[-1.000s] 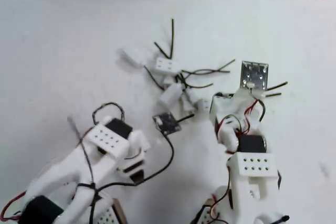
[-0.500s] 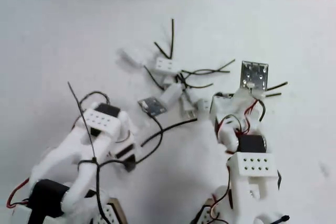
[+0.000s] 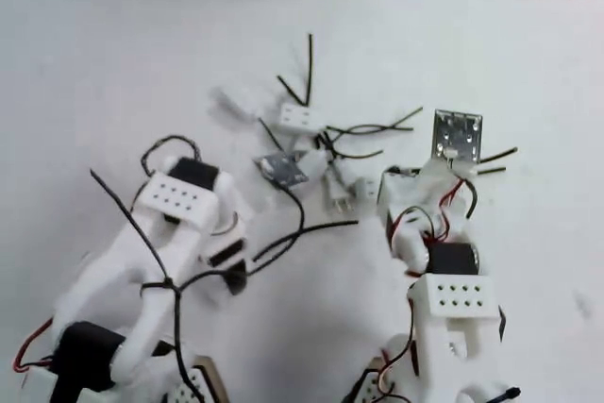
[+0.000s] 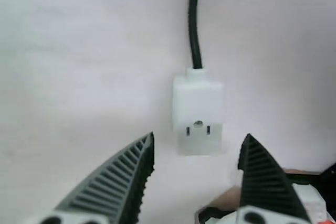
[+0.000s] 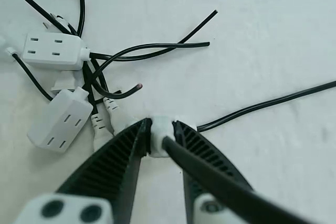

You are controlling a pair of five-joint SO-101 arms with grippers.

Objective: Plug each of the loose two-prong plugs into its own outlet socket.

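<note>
Plugs: first plug (image 5: 98,124) and second plug (image 5: 111,106), both white and loose, lie side by side in a tangle of black cords (image 5: 131,51) on the white table (image 3: 113,73). Neither is seated in a socket.

Landmark: metal plate (image 3: 458,136), held above the table at the right arm.

- The tangle lies near the plate, on the side toward the table's middle, and does not touch it.
- In the tangle are the flat socket block (image 5: 55,51), slots facing up, and the tilted socket block (image 5: 56,119). Both plugs lie just beside the tilted one.
- A dark square piece (image 3: 281,169) on a black cord is the left arm's camera board, held above the table.

Right gripper (image 5: 160,125): fingers closed tight on a small white connector (image 5: 159,140). Its prongs or slots are hidden, so I cannot tell if it is a plug or a socket. Its black cord runs back over one finger. The right arm (image 3: 444,276) stands just beside the plate, between it and the near table edge.

Left gripper (image 4: 198,139): fingers wide apart, holding nothing. A single corded socket (image 4: 198,103) lies on the table just ahead of the fingertips, clear of both. Its slotted face is turned toward the wrist camera and its cord leaves the far end. The left arm (image 3: 179,214) is well apart from the plate, beyond the tangle.
</note>
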